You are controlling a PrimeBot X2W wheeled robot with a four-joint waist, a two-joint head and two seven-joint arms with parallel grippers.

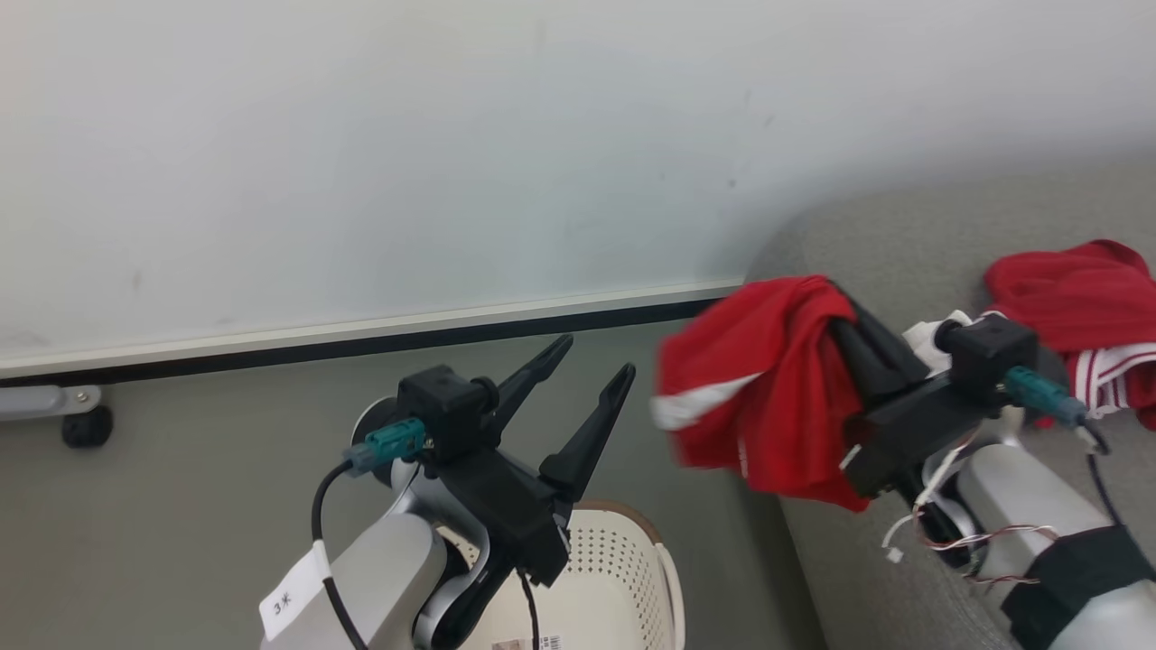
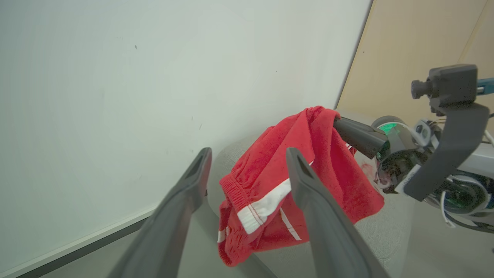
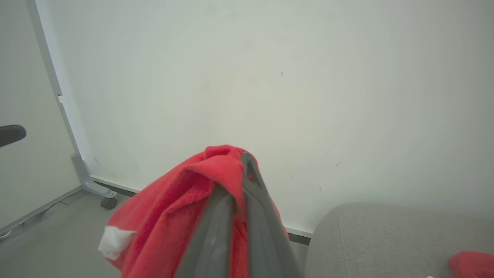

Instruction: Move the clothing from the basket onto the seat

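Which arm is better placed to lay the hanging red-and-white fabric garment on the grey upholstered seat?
Right. The right gripper is shut on the red-and-white fabric garment, hanging near the grey upholstered seat. The left gripper stands open and empty above the cream perforated plastic basket.

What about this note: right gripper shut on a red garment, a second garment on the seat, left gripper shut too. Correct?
Not quite: the left gripper is open, fingers spread, as the head view shows. The right gripper is shut on a red garment, and a second garment lies on the seat.
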